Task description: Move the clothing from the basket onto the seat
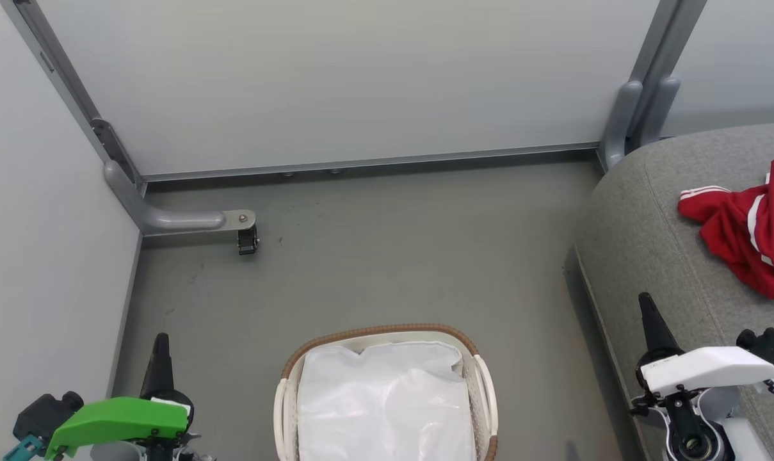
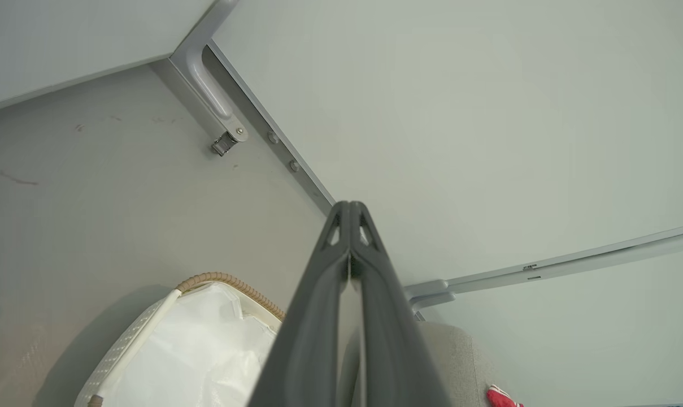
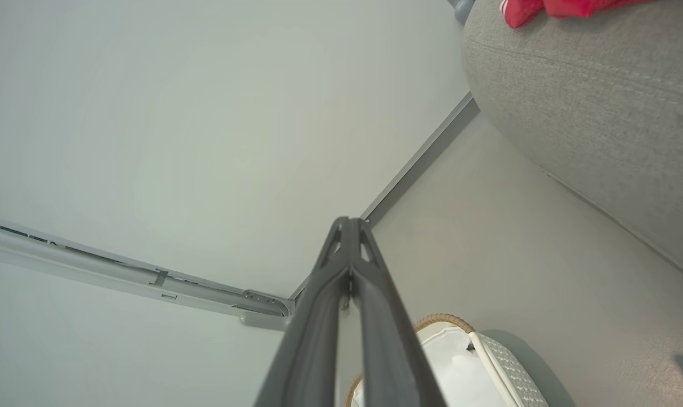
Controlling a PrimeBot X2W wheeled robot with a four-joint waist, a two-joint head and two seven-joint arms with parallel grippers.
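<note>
Hands first: your left hand [image 1: 162,349] sits low at the left of the head view, its two dark fingers pressed together with nothing between them. Your right hand [image 1: 650,315] sits low at the right, likewise closed and empty, its tip over the near edge of the seat [image 1: 643,243].

Between the two, on the grey floor [image 1: 393,256], stands the basket [image 1: 374,331]. Its white liner [image 1: 387,397] lies crumpled inside, and no red shows anywhere on the part you can see.

The clothing [image 1: 745,237] lies bunched on the seat, well apart from the basket, with white stripe trim showing at its edges. The picture's right edge cuts the red heap, so you cannot tell whether both garments are in it. The bottom edge also cuts the basket's near end.

Judging from that, the move looks done or all but done. What is left for you is to confirm that nothing red hides in the unseen near end.

The head view gives you the look straight down into the liner. The wrist views see the basket at a slant, but they show plainly where each hand's fingers meet. The right wrist view adds the seat's stitched seam, with red cloth above it.
</note>
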